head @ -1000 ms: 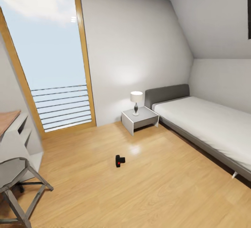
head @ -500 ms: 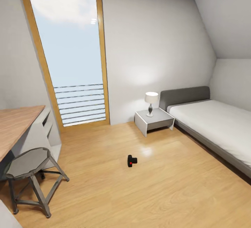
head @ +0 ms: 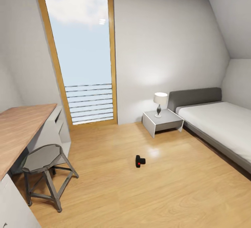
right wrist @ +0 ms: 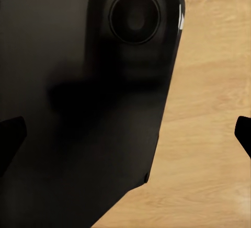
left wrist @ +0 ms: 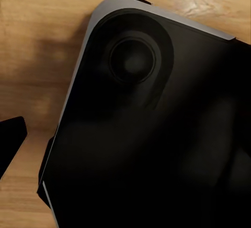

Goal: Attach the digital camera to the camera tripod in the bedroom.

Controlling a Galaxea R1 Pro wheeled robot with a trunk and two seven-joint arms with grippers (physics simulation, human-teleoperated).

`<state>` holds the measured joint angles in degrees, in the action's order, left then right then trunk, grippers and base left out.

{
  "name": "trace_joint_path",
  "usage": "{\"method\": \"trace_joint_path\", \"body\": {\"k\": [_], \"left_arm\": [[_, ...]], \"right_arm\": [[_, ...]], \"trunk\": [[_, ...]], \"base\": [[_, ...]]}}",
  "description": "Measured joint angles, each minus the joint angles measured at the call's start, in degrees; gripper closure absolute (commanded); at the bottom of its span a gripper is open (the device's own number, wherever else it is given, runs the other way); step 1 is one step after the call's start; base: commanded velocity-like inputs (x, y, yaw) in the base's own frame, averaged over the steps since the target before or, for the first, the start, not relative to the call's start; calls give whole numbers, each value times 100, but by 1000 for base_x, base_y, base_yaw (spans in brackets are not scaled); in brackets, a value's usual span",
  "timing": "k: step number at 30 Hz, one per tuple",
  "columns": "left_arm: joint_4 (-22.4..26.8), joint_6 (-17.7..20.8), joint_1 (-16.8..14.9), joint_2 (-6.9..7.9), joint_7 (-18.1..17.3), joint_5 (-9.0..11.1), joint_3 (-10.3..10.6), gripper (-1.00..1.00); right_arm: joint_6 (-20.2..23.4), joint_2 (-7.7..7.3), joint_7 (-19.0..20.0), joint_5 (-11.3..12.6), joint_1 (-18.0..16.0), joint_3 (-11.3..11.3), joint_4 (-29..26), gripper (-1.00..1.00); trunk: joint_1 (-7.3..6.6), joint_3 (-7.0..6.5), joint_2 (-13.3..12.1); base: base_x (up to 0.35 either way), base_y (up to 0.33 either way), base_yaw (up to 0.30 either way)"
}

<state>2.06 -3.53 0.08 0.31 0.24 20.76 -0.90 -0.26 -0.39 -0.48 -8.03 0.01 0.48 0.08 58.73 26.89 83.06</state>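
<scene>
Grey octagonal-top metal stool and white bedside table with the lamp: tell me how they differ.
The grey octagonal-top metal stool stands on splayed thin legs with crossbars; the white bedside table is a low boxy block with a closed grey front. The stool's seat is bare; the table carries a small white-shaded lamp. The stool sits beside the wooden desk, the table against the grey-framed bed. Both rest on the light wood floor.

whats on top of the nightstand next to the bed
A table lamp with a white shade stands on the nightstand, toward its back left; the rest of the top is bare. The nightstand's open underside is in shadow, so anything stored there cannot be seen.
</scene>
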Motion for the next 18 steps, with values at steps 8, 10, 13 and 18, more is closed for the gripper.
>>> {"method": "trace_joint_path", "body": {"k": [8, 10, 13, 18], "left_arm": [[0, 0, 0, -3, 0, 0, 0, -100], [0, 0, 0, -2, 0, 0, 0, -100], [0, 0, 0, -3, 0, 0, 0, -100], [0, 0, 0, -3, 0, 0, 0, -100]], "right_arm": [[-4, 5, 1, 0, 0, -4, 0, -100], [-3, 5, 1, 0, 0, -4, 0, -100], [-2, 5, 1, 0, 0, -4, 0, -100], [1, 0, 1, 0, 0, -4, 0, -100]], "trunk": [[0, 0, 0], [0, 0, 0], [0, 0, 0], [0, 0, 0]], "base": [[0, 305, 7], [0, 320, 2], [0, 322, 1], [0, 323, 0]]}}
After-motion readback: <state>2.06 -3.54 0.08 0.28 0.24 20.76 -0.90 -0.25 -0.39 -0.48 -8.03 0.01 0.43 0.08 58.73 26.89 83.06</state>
